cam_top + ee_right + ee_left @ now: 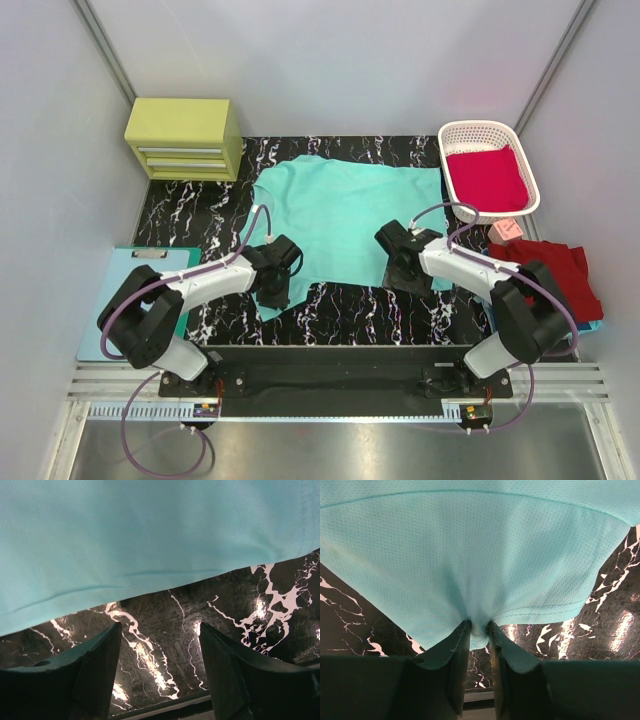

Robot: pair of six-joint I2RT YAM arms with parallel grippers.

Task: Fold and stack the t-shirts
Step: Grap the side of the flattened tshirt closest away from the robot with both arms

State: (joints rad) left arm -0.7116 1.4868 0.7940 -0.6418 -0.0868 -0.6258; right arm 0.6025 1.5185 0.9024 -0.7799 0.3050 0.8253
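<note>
The mint-teal t-shirt (345, 215) lies spread, mostly flat, across the middle of the black marble-patterned table (200, 215), its hem toward the right.

The left gripper (272, 292) sits at the shirt's near-left corner. In the left wrist view its fingers (462, 650) are pinched together on a bunched fold of the teal cloth (480, 555), which fans out and away from the grip.

The right gripper (400, 272) is at the shirt's near-right edge. In the right wrist view its fingers (95, 660) stand well apart over bare tabletop. The edge (150, 540) runs just beyond the fingertips and no cloth lies between them.

At the far right a white lattice basket (444, 152) holds a crimson t-shirt (487, 178). Nearer, along the right edge of the table, a dark red t-shirt (555, 265) lies crumpled beside the right arm.

A pale blue clipboard (125, 300) rests at the near left, partly under the left arm. A yellow-green drawer unit (185, 135) stands at the far-left corner.
</note>
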